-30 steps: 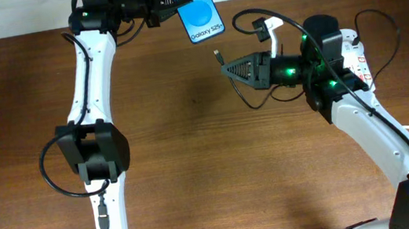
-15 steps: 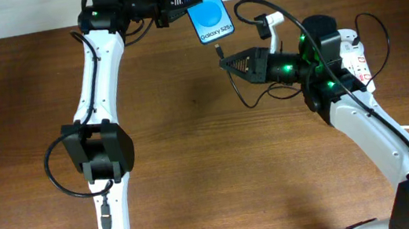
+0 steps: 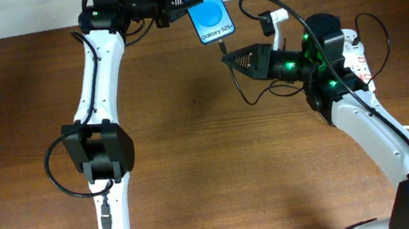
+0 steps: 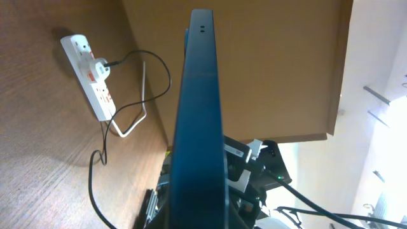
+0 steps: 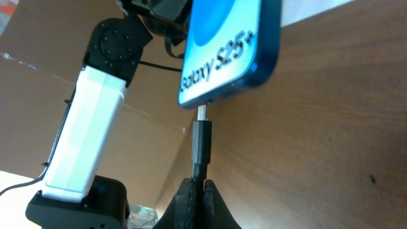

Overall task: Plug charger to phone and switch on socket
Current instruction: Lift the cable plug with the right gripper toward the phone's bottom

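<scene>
— Where's the phone?
— My left claw (image 3: 176,3) is pressed together on the unlettered end of the small blue-screened smartphone with black "Galaxy S25+" lettering (image 3: 209,7). It holds the phone off the brown wooden tabletop (image 3: 219,168), port end turned toward my right claw (image 5: 198,189). I reckon that's so port and plug line up squarely.
— And the right?
— It's pinching the thin black charger cable (image 5: 201,141) just below its small plug, which stands directly beyond the claw tips. The metal tip meets the phone's lower edge; whether it's seated, I can't tell.
— Anything in the way?
— Nothing between plug and port. The cable's slack loops below the right claw. The white power strip with red switch markings (image 4: 100,98) lies behind that claw, partly under its arm, so I judge the switch will need a free claw
</scene>
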